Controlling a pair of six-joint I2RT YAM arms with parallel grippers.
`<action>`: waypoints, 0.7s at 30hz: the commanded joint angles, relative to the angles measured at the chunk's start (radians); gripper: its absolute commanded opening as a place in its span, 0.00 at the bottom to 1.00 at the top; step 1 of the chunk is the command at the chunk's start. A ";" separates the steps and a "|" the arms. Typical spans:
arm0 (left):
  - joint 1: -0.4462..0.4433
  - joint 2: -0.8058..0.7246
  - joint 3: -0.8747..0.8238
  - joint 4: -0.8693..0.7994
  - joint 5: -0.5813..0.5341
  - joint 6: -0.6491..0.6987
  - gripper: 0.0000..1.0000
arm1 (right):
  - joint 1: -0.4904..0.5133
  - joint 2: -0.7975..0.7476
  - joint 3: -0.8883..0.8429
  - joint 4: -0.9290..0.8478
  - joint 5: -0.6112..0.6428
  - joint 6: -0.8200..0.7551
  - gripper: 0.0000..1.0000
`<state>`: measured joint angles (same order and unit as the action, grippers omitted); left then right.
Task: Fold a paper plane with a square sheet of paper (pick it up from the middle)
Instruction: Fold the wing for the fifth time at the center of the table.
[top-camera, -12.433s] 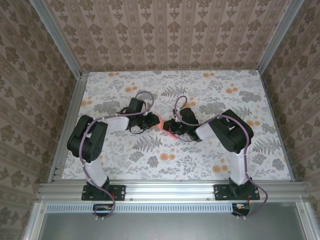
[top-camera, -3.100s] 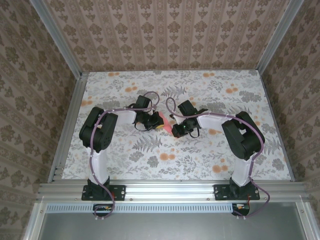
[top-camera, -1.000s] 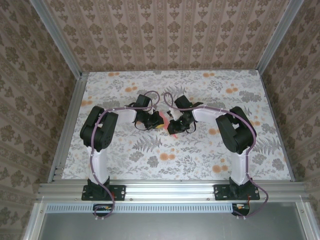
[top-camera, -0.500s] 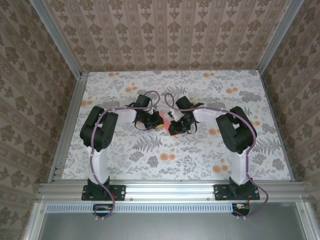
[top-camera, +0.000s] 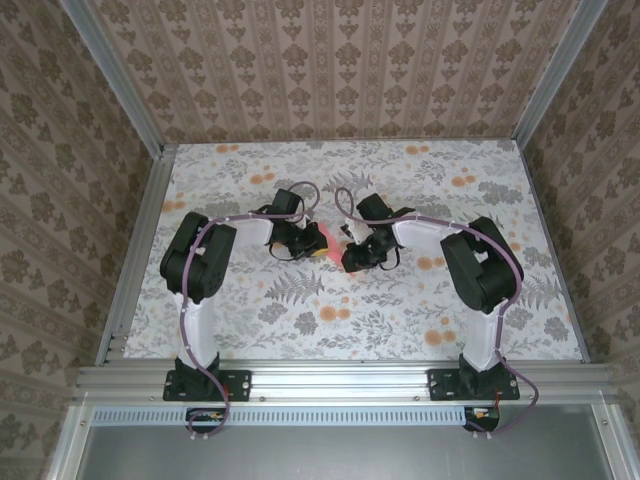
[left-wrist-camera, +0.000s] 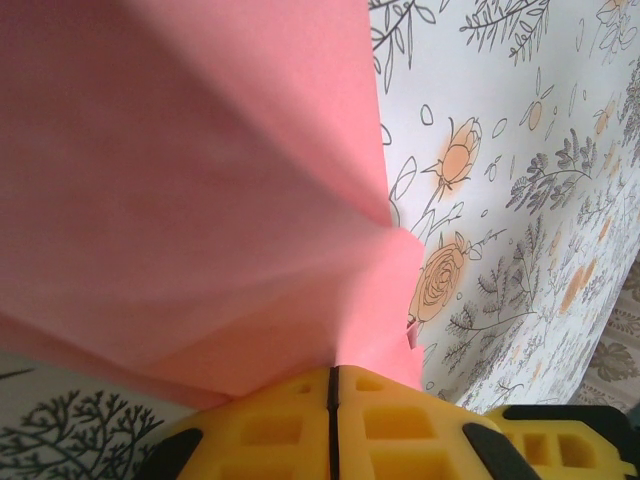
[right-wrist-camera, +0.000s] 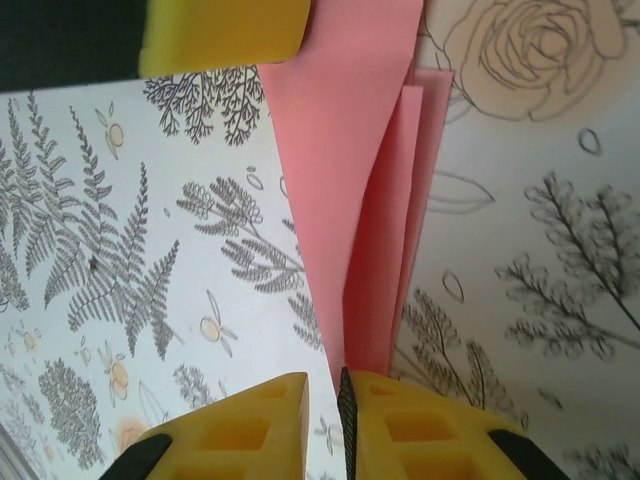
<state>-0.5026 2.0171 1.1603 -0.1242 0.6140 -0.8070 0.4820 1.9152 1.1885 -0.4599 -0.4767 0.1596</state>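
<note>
**When 2 grips share 1 fold, go slowly**

While the sheet of paper (left-wrist-camera: 200, 180) sits at the middle of the bench (top-camera: 400, 300) between your 2 arms, already folded into overlapping pink layers, this looks like a creasing step. I cannot tell whether the sheet rests flat on the bench or is slightly lifted.

Your left pincer (left-wrist-camera: 332, 385) has its yellow fingers pressed together on the sheet's edge, where the layers gather into a small pucker. Your right pincer (right-wrist-camera: 325, 390) is part open at the narrow pointed end, and the layer edges fan away from it.

- Once your right pincer is closed on the paper too, draw the 2 grips apart gently along the fold line, just enough to flatten that pucker, which could otherwise set as a false crease.
- Avoid twisting either wrist, since thin paper clamped at 2 points probably tears easily.
- Line up the fanned edges before you press down.
- Let go with only 1 pincer at a time.
</note>
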 joint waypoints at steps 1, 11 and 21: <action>0.019 0.078 -0.033 -0.133 -0.148 0.025 0.09 | -0.003 -0.041 -0.010 -0.070 0.033 -0.003 0.22; 0.018 0.080 -0.027 -0.137 -0.145 0.028 0.09 | 0.007 0.010 0.013 -0.072 0.007 -0.015 0.28; 0.019 0.078 -0.026 -0.141 -0.146 0.030 0.09 | 0.006 0.042 0.029 -0.064 0.036 -0.008 0.21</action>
<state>-0.5026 2.0171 1.1622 -0.1280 0.6140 -0.8062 0.4820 1.9385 1.1915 -0.4988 -0.4644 0.1562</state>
